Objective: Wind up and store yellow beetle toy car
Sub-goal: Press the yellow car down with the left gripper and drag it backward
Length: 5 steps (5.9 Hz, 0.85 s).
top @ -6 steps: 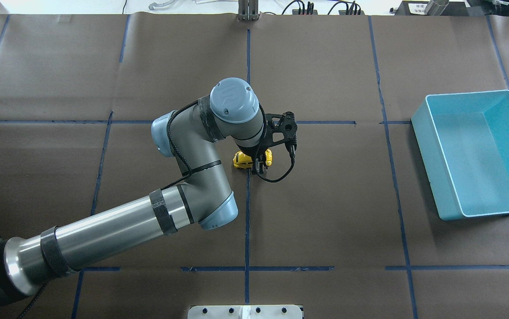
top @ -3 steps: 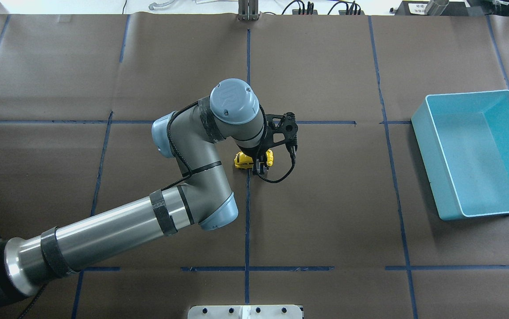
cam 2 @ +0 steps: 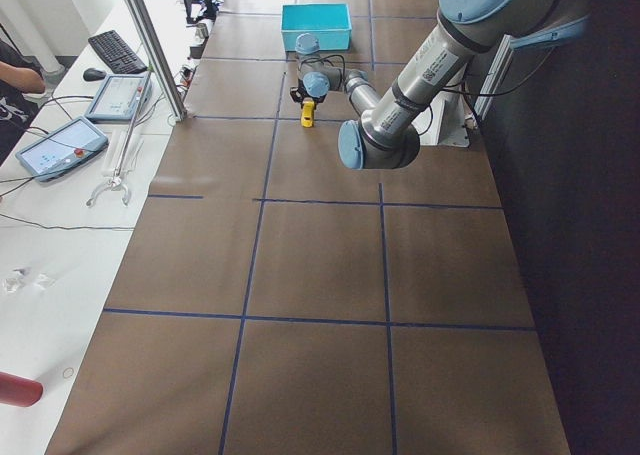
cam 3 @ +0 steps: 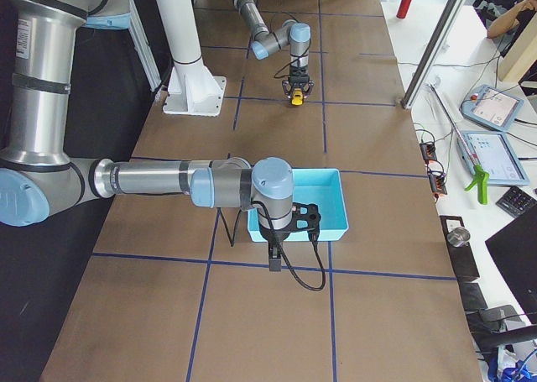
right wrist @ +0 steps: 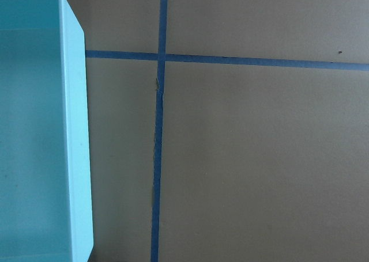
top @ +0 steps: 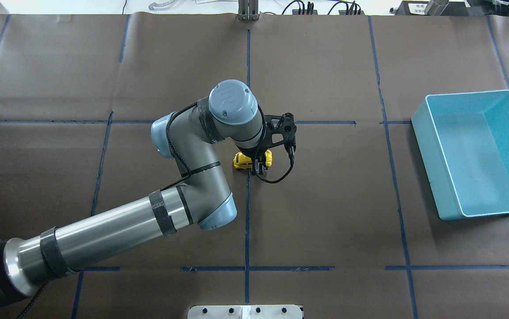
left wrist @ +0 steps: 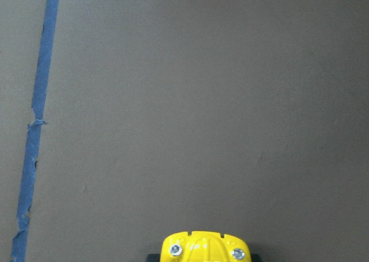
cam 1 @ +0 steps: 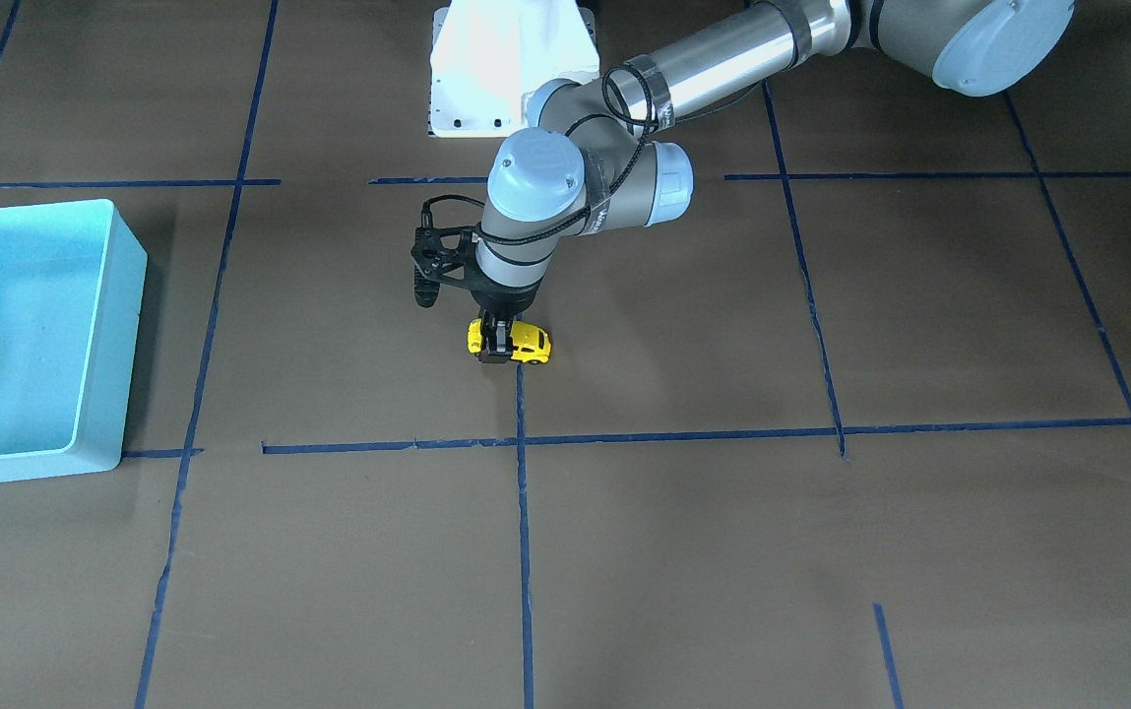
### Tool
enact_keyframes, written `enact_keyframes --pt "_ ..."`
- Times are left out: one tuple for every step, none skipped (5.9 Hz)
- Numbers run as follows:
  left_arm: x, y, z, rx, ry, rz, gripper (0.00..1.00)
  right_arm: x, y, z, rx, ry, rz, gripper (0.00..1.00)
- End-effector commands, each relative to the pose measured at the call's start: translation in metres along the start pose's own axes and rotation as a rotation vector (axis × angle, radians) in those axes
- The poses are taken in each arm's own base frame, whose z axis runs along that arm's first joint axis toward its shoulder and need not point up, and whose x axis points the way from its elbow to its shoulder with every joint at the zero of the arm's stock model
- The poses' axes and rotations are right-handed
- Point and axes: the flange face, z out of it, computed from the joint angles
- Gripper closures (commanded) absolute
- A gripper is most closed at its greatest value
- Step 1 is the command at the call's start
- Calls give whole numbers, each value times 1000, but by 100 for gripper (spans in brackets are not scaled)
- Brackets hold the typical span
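yellow car (cam 1: 527,343) — on worktop (cam 1: 722,551), well apart from bin (cam 1: 131,345) | left gripper (cam 1: 497,344) pinching car | right gripper (cam 3: 273,264) beside bin — empty | progress: grasped; winding, binning left

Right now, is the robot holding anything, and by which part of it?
Yes: its left hand grips the yellow beetle toy car across its body, a finger on each side. The right hand holds nothing.

Brown paper (top: 325,212) covers whole table. Blue tape lines (top: 247,221) cross it, making big squares. Blue bin (top: 475,159) near right edge. White plate (top: 245,311) at middle of robot's edge.
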Motion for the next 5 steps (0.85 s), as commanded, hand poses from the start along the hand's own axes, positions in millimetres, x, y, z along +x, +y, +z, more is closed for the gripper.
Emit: enact_keyframes --pt "0 6 3 -6 2 -3 100 -1 -1 -1 2 0 -2 0" --pt "0 8 4 -9 3 -4 100 -2 -2 0 0 0 -3 0" --pt "-1 10 5 -10 2 -6 100 -3 -3 0 1 0 -7 0" --pt "-2 13 5 -5 -1 -4 100 -3 -2 1 -2 0 -5 0" --pt "-2 18 8 -7 1 -5 100 -2 -2 1 -3 0 -4 0"
